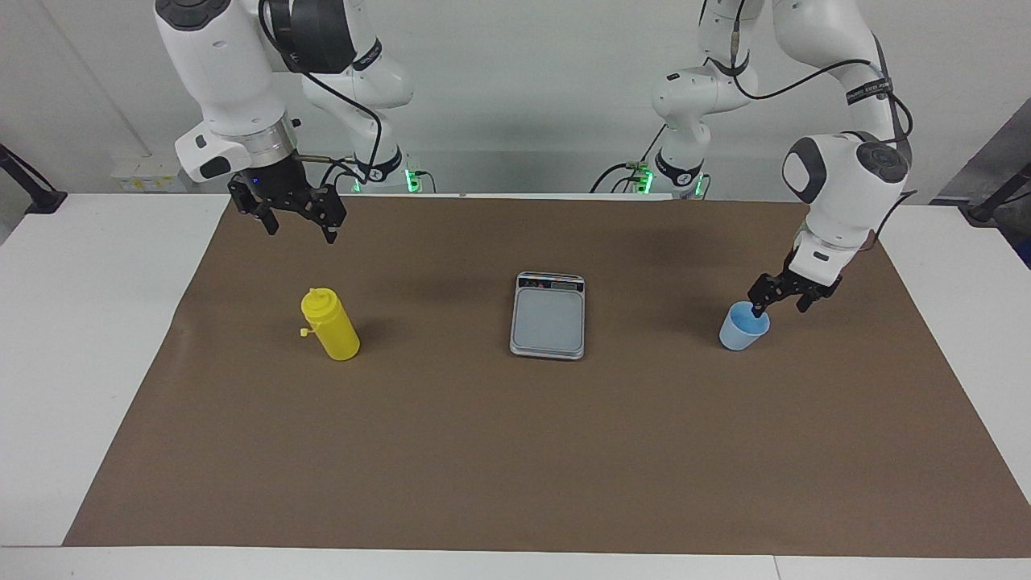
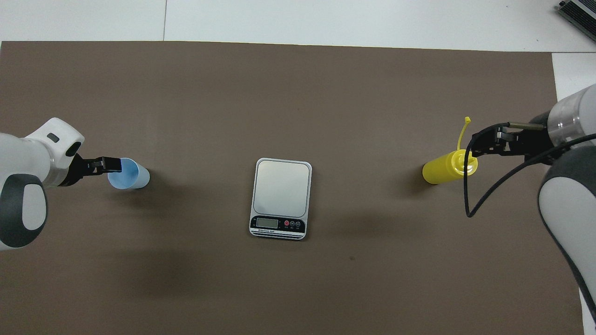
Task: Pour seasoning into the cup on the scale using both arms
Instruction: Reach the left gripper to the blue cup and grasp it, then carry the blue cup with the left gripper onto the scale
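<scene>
The yellow seasoning bottle (image 1: 332,326) (image 2: 444,170) stands upright on the mat toward the right arm's end, its tethered cap hanging off. My right gripper (image 1: 300,225) (image 2: 479,145) hangs open and empty in the air over the mat beside the bottle's top, not touching it. The light blue cup (image 1: 743,329) (image 2: 130,174) stands on the mat toward the left arm's end. My left gripper (image 1: 780,304) (image 2: 106,164) is low at the cup's rim, open, with both fingers still above it. The silver-grey scale (image 1: 548,316) (image 2: 281,195) lies bare mid-table, between cup and bottle.
A brown mat (image 1: 515,451) covers most of the white table (image 1: 89,338). The scale's dark display strip faces the robots. Black stands rise at both ends of the table near the robots (image 1: 32,189) (image 1: 999,197).
</scene>
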`<state>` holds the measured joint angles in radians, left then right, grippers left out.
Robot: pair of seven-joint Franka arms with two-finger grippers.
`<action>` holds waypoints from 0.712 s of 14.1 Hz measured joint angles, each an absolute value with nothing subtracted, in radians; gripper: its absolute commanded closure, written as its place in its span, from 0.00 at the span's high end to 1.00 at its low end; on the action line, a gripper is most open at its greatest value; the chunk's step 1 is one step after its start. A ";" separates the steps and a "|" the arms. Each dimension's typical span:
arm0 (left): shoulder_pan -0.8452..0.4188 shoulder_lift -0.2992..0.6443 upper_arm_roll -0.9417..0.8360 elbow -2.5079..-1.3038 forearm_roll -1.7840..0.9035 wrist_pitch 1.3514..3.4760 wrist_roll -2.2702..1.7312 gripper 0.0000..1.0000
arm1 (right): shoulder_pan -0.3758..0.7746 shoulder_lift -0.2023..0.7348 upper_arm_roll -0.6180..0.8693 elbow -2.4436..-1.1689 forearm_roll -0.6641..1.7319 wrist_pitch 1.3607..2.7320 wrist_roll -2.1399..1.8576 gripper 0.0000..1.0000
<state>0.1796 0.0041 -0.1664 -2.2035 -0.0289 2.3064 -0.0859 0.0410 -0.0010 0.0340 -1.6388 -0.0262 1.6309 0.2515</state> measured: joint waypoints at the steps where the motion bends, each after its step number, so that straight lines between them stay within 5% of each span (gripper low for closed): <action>1: 0.180 0.006 -0.167 -2.217 -0.029 2.324 -0.098 1.00 | 0.041 -0.001 0.034 -1.639 -0.026 1.631 0.251 1.00; 4: 0.180 0.011 -0.167 -2.269 -0.029 2.354 -0.121 1.00 | 0.041 -0.001 0.034 -1.639 -0.026 1.631 0.251 1.00; 6: 0.179 0.020 -0.169 -2.295 -0.029 2.391 -0.151 0.45 | 0.041 -0.001 0.034 -1.639 -0.026 1.631 0.251 1.00; 8: 0.178 0.035 -0.171 -2.299 -0.030 2.421 -0.163 0.00 | 0.041 -0.001 0.034 -1.639 -0.026 1.631 0.251 1.00; 10: 0.178 0.042 -0.171 -2.299 -0.030 2.426 -0.164 0.00 | 0.041 -0.001 0.034 -1.639 -0.026 1.631 0.251 1.00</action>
<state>0.1778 0.0417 -0.1714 -2.2989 -0.0295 2.4261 -0.1636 0.0410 -0.0010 0.0340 -1.6388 -0.0262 1.6309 0.2514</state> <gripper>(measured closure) 0.467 0.000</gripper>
